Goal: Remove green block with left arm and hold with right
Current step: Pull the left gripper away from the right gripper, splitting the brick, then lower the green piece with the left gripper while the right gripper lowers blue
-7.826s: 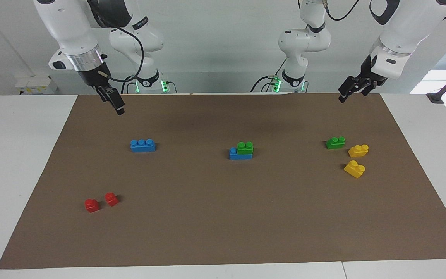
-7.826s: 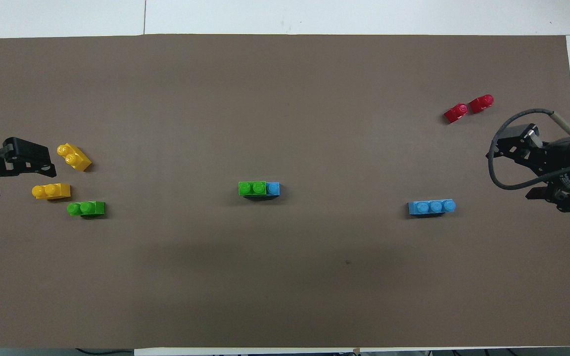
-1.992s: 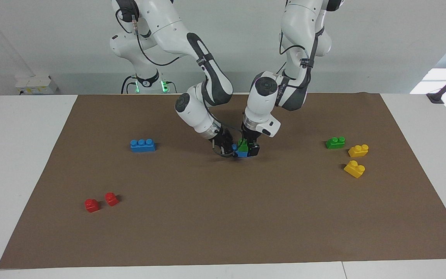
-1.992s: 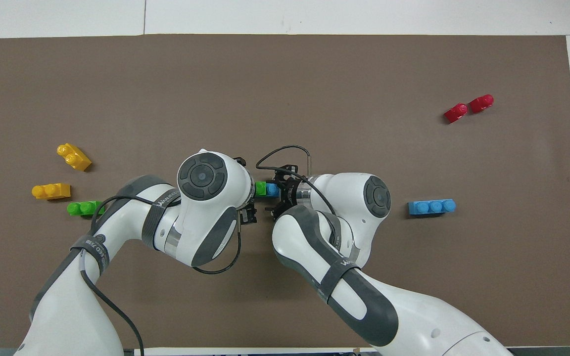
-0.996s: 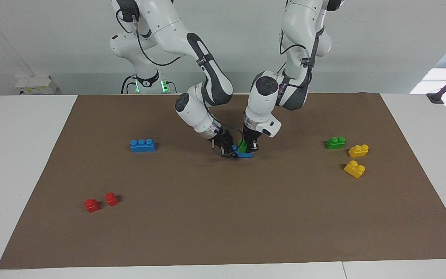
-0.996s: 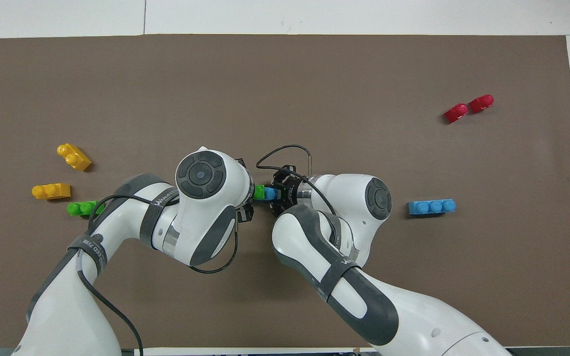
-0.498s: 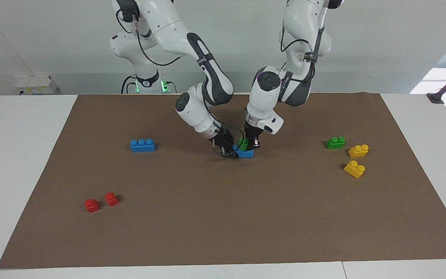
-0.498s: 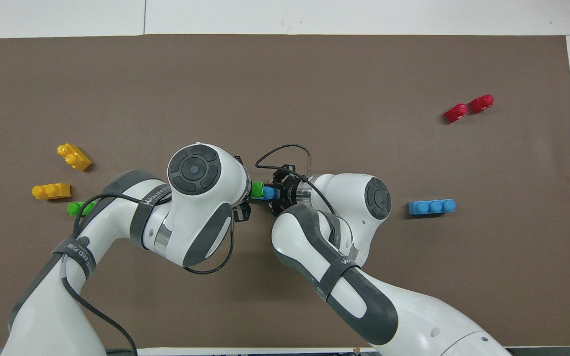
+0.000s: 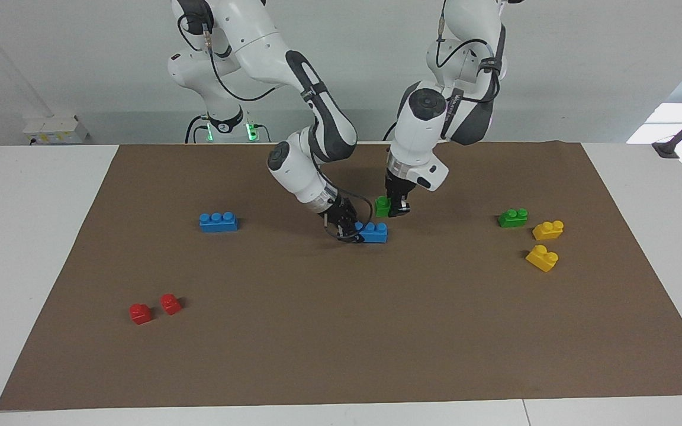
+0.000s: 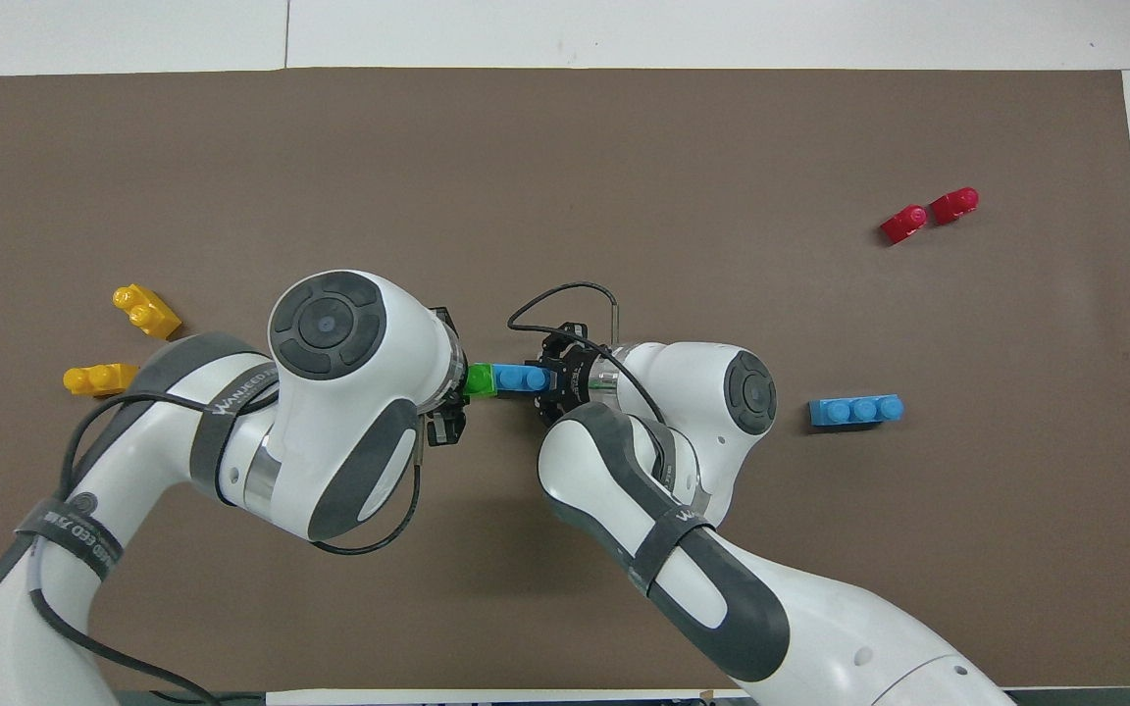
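Observation:
The green block hangs clear of the blue brick it sat on, and my left gripper is shut on it. In the overhead view the green block is over the mat just off the end of the blue brick that points toward the left arm's end. That blue brick lies on the brown mat with three studs bare. My right gripper is low at the brick's other end, shut on it. The left arm's wrist hides the left gripper from above.
A second green block and two yellow bricks lie toward the left arm's end. A loose blue three-stud brick and two red pieces lie toward the right arm's end.
The left gripper has pulled the green block up off the blue brick and carried it toward the left arm's end. The right gripper stays on the blue brick, which remains on the mat.

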